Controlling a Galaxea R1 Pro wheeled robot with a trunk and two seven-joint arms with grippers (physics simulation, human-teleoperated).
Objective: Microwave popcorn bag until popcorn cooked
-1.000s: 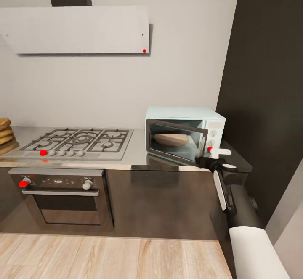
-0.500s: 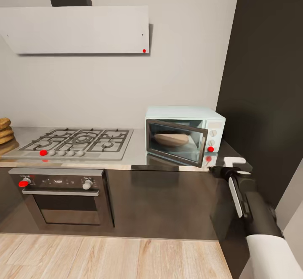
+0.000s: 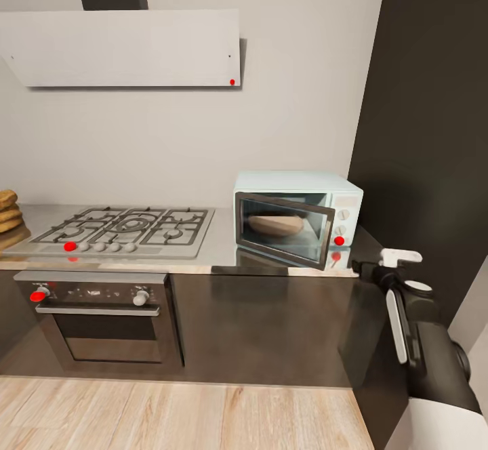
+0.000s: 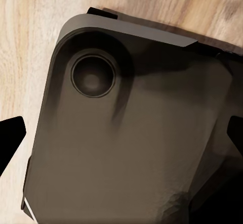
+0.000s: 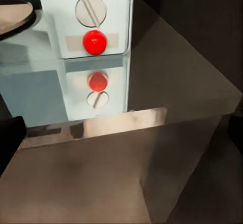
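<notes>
Right of centre in the head view, the small pale mint-blue microwave (image 3: 298,216) stands on the long grey glossy bench (image 3: 224,250), its dark glass door ajar. Through the glass a tan-brown rounded shape shows, probably the soft popcorn bag (image 3: 274,224); I cannot tell more. Such a sack should be light and crushable, best taken by its thick rolled rim. The right gripper (image 3: 396,260) hangs at the lower right, off the bench's end; whether its jaws are open I cannot tell. The red round button sits below the white knob (image 5: 91,10).
</notes>
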